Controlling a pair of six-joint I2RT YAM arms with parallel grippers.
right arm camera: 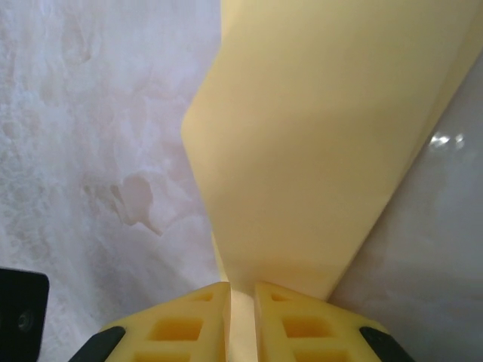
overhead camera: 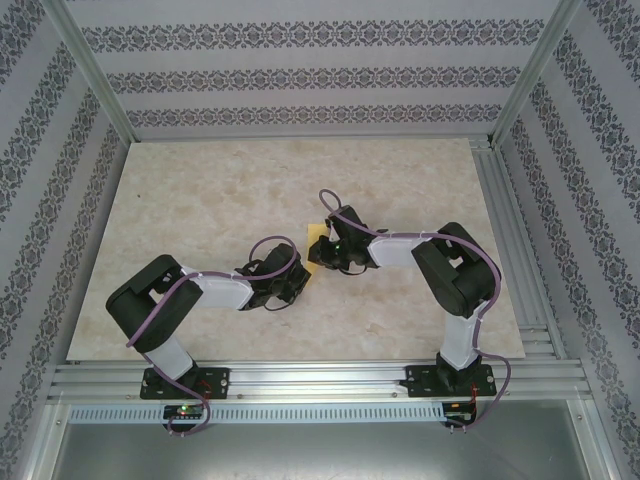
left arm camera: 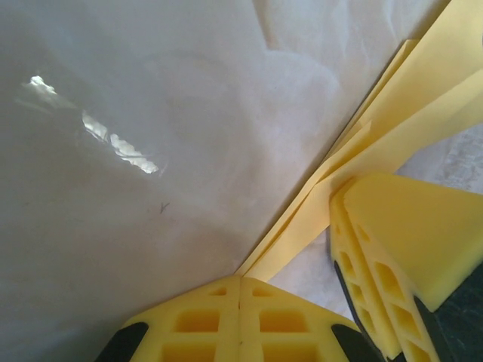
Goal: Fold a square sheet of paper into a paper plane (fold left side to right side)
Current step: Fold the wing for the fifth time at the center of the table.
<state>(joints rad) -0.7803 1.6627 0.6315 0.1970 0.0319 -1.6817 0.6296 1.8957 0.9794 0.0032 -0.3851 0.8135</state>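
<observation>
Nearest, on the near side of the sheet of paper (right arm camera: 317, 151), the 2 arm bases are bolted to an aluminium rail (overhead camera: 320, 380). Both arms are bent inward so that their ends meet at the sheet, about the middle of the bench (overhead camera: 200, 190). The left pincer (left arm camera: 240, 290) is clenched, its 2 yellow fingers pressed flat together. The stacked edges of the sheet run out from right at its tips, so it is judged to be nipping the sheet's near-left end. The right pincer (right arm camera: 241, 290) is closed on the sheet from the right, with only paper seen in the narrow slit between its fingers. From there the sheet extends away as a broad, creased panel; whether it lies flat or is raised cannot be told. The sheet is thus held at 2 places, which is judged to keep the layers aligned while a crease is set. In the left wrist view, 1 finger of the right pincer is seen just beside the sheet and near the left pincer, so little room is left and a clash must be guarded against. Beyond the sheet, bare marbled bench is seen, then patterned walls (overhead camera: 300, 80) and 2 slanted frame posts (overhead camera: 90, 70). Nothing there is judged to stand in the way.
</observation>
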